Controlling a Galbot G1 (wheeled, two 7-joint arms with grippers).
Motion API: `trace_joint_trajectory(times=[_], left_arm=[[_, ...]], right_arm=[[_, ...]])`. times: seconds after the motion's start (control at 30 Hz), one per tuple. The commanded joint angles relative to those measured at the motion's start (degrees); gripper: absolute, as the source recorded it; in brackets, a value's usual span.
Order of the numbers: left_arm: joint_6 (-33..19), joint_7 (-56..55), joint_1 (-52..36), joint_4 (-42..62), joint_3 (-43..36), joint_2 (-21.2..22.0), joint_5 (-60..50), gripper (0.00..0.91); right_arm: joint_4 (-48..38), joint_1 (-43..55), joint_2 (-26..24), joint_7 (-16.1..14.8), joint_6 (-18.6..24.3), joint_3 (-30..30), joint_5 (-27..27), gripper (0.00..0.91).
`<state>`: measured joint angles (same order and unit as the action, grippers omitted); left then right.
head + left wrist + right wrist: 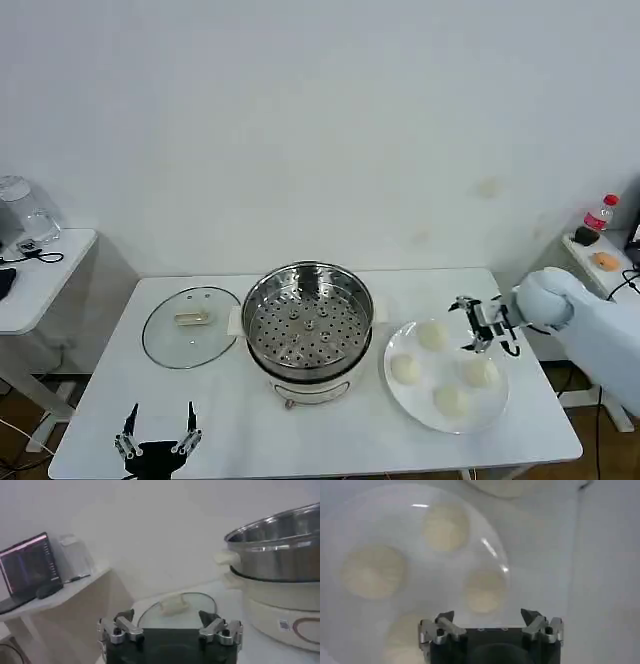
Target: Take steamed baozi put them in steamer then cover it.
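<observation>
Four steamed baozi (432,336) are seen on a white plate (497,405) at the right side of the table (230,420), well spread, with none in the steamer (308,318) yet. The steamer stands at the table's middle, its perforated tray bare and open to above. The cover (192,326) lies flat on the table just left of the steamer, its cream handle up, close beside the steamer's left side without a clear touch.

The right gripper (478,325) is held above the far right part of the plate, between the far bun and the right-hand bun (480,372), with its fingers (445,617) spread apart and nothing between them. In the right wrist view one bun (484,591) lies nearly under the gap. The left gripper (159,431) is held well above the table's near left edge, its fingers (125,616) likewise spread and empty, with the cover beyond it.

Several faults may be expected from here. A soft bun may be dented or torn if it is squeezed hard, or dropped on the way if it is held too lightly. If the descent is off-centre, the bun may be nudged across the smooth plate against its neighbours, or the plate itself shifted toward the table's right edge. On the way across, the steamer's raised rim may be clipped if the bun is carried low. Later, the cover may be seated askew if buns are piled high or near the rim.
</observation>
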<state>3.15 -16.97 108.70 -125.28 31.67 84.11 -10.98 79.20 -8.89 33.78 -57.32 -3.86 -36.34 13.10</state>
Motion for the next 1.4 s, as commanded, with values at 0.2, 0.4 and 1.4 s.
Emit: trace_joint_trajectory(times=[0.2, 0.4, 1.4], left_arm=[[-0.31, 0.20, 0.00, 0.47, -0.12, 0.28, -0.69, 0.907], [-0.48, 0.14, 0.18, 0.60, 0.25, 0.33, -0.72, 0.907], [-0.61, -0.21, 0.35, 0.23, 0.40, 0.22, -0.53, 0.907]], right_arm=[[-6.85, 4.48, 6.65, 1.51, -2.85, -5.16, -1.40, 0.907], [-9.75, 3.61, 9.83, 2.97, -2.92, -4.42, -0.47, 0.907], [-10.17, 2.88, 10.45, 2.70, -4.07, -3.83, 0.69, 0.605]])
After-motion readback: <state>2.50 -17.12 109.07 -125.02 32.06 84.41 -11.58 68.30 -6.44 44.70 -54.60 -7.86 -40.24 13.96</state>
